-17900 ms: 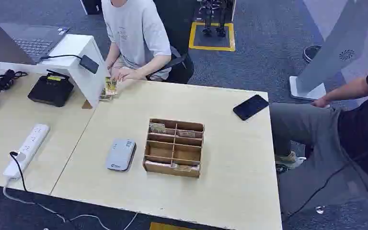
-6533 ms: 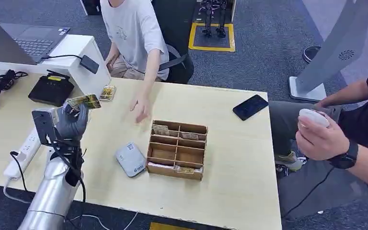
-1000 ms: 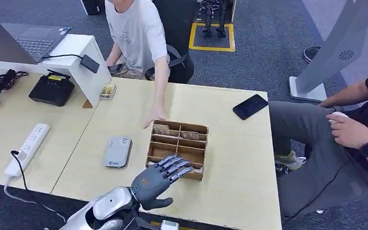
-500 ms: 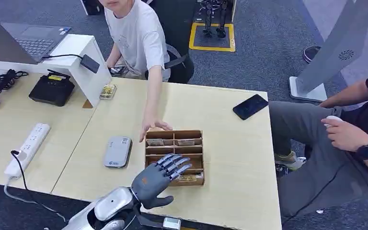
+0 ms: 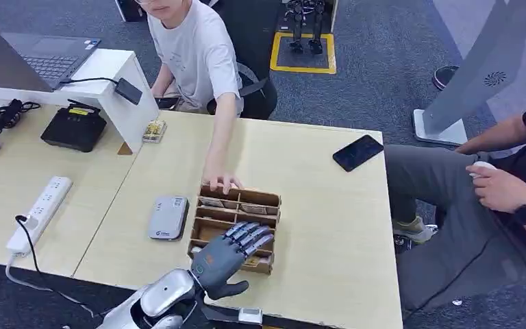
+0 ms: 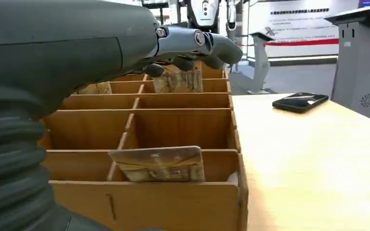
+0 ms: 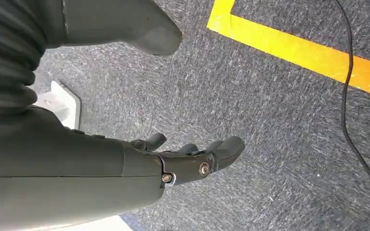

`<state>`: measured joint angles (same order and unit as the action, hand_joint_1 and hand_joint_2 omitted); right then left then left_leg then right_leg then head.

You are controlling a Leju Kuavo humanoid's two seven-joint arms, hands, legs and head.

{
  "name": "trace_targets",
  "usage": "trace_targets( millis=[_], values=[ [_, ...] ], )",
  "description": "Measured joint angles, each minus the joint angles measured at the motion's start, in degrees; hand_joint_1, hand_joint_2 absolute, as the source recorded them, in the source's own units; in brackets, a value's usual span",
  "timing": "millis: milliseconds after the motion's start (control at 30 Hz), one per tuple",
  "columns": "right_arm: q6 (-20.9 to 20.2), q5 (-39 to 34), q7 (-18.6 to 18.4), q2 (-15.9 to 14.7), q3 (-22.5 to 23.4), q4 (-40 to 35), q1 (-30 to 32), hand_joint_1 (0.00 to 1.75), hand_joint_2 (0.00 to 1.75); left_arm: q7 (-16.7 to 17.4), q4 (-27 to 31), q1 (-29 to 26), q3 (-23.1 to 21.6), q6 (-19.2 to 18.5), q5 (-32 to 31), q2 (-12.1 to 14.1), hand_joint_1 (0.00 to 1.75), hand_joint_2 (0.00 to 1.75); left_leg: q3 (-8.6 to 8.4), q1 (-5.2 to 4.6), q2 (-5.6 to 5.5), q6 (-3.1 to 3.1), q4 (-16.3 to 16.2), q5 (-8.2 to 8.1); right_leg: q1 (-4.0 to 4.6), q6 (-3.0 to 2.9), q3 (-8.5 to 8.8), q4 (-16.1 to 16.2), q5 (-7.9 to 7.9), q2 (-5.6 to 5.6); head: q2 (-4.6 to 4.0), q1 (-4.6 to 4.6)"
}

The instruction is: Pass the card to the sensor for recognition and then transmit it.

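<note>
A wooden divided box (image 5: 268, 203) stands on the table, with cards (image 5: 212, 203) leaning in its far row and one card (image 5: 251, 261) in a near compartment. My left hand (image 5: 225, 258) hovers over the box's near side with fingers spread and holds nothing. In the left wrist view its fingers (image 6: 197, 44) reach above the box (image 6: 149, 207), over the near card (image 6: 159, 163) and toward a far card (image 6: 178, 81). The grey card sensor (image 5: 168, 217) lies left of the box. My right hand (image 7: 183, 161) hangs open over the carpet.
A person's hand (image 5: 222, 181) rests on the box's far rim. A black phone (image 5: 358, 152) lies at the far right of the table, and a small stack of cards (image 5: 153, 130) sits by the white stand (image 5: 113, 82). Another seated person (image 5: 500, 192) is at the right. A power strip (image 5: 39, 214) lies left.
The person's hand has slid the box toward me and to the left, squaring it. My left hand has moved across and down to the box, so the box now lies under its fingers.
</note>
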<state>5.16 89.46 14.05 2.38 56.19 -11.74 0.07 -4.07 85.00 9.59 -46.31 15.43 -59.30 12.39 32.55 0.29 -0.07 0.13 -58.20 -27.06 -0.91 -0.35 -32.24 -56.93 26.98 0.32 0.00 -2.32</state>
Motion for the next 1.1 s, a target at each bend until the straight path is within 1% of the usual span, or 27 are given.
trace_targets(
  millis=[200, 400, 667, 867, 1000, 1100],
  values=[
    [0.22, -0.02, 0.02, 0.18, 0.61, -0.17, 0.0, 0.0, 1.75, -0.13, 0.0, -0.62, 0.0, -0.42, 0.35, -0.5, 0.0, 1.75, 0.01, 0.0, 0.0, 0.0, 0.0, 0.0, 0.0, 0.0, 0.0, 0.0, 0.0, 0.0, 0.0, 0.0],
    [0.31, -0.04, 0.11, 0.57, 1.09, -0.42, 0.02, 0.0, 1.75, 0.68, 0.0, -1.16, 0.0, -0.72, 0.83, -1.49, 0.0, 1.75, 0.0, 0.0, 0.0, 0.0, 0.0, 0.0, 0.0, 0.0, 0.0, 0.0, 0.0, 0.0, 0.0, 0.02],
    [0.31, 0.13, 0.02, 0.72, 1.29, -0.55, 0.02, 0.0, 1.75, 1.01, -0.02, -1.17, 0.02, -0.72, 1.2, -1.55, 0.0, 1.75, 0.0, 0.0, 0.0, -0.01, 0.0, 0.0, 0.0, 0.0, 0.0, 0.0, 0.0, 0.0, 0.0, 0.02],
    [0.28, 0.35, 0.0, 0.79, 1.29, -0.61, 0.02, 0.0, 1.75, 1.11, -0.09, -1.19, 0.85, -0.68, 1.38, -1.53, 0.0, 1.75, 0.0, 0.0, 0.0, 0.0, 0.0, 0.0, 0.0, 0.0, 0.0, 0.0, 0.0, 0.0, 0.0, 0.02],
    [0.31, 0.48, 0.0, 0.81, 1.31, -0.61, 0.02, 0.0, 1.75, 1.71, -0.13, -1.2, 1.25, 0.04, 1.03, -1.55, 0.0, 1.75, 0.0, 0.0, 0.0, -0.01, 0.0, 0.0, 0.0, 0.0, 0.0, 0.0, 0.0, 0.0, 0.0, 0.02],
    [0.39, 0.55, 0.0, 0.83, 1.31, -0.61, 0.02, 0.0, 1.75, 2.58, -0.46, -1.2, 1.84, 1.4, -0.57, -1.57, 0.0, 1.75, 0.0, 0.0, 0.0, -0.02, 0.0, 0.01, 0.0, 0.0, 0.0, 0.0, 0.0, 0.0, 0.0, 0.02]
  ],
)
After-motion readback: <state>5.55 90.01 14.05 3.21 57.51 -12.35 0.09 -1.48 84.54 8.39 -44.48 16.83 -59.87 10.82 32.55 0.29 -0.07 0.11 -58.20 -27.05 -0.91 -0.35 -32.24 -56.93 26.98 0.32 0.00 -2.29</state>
